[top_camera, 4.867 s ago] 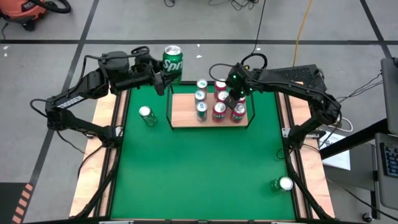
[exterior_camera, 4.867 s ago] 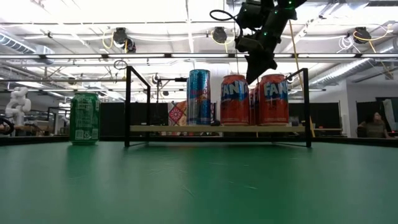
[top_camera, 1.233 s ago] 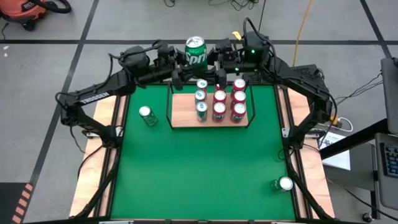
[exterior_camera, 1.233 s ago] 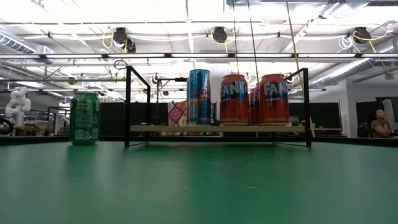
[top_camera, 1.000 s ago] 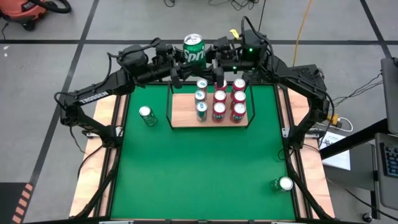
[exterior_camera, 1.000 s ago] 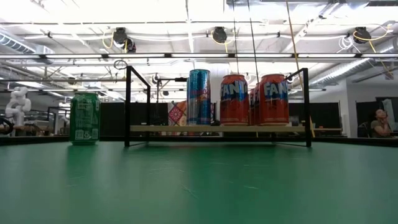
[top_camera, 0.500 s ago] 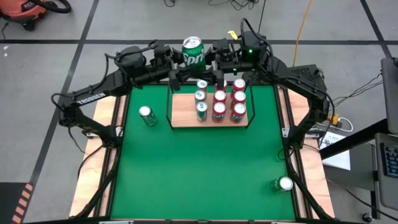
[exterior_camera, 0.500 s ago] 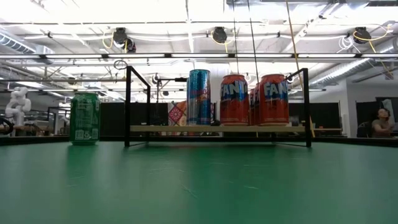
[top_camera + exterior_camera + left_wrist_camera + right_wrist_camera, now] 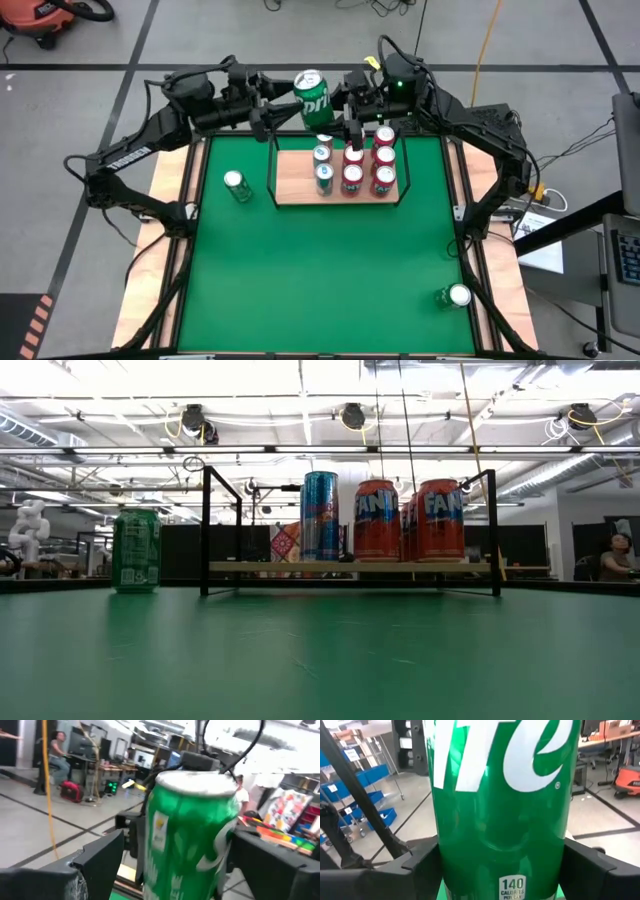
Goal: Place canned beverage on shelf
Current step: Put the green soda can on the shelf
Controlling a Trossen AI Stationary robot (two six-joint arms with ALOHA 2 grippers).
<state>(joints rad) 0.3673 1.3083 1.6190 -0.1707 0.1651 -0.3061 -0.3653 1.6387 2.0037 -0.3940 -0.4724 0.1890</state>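
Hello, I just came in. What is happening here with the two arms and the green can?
The two arms meet above the far edge of the table, handing over a green Sprite can. The right gripper is clamped on it; the left gripper stands open around it, its fingers clear of the sides. Below them the shelf already holds nine cans in three rows. Two more green cans stand on the mat, one left of the shelf and one near the front right corner.

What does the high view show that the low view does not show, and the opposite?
Only the high view: both arms behind the shelf, the left gripper and right gripper on either side of a raised Sprite can, and a can near the table's right front corner. Only the low view: the Fanta labels and the room behind. Both: the shelf's cans and the standing green can.
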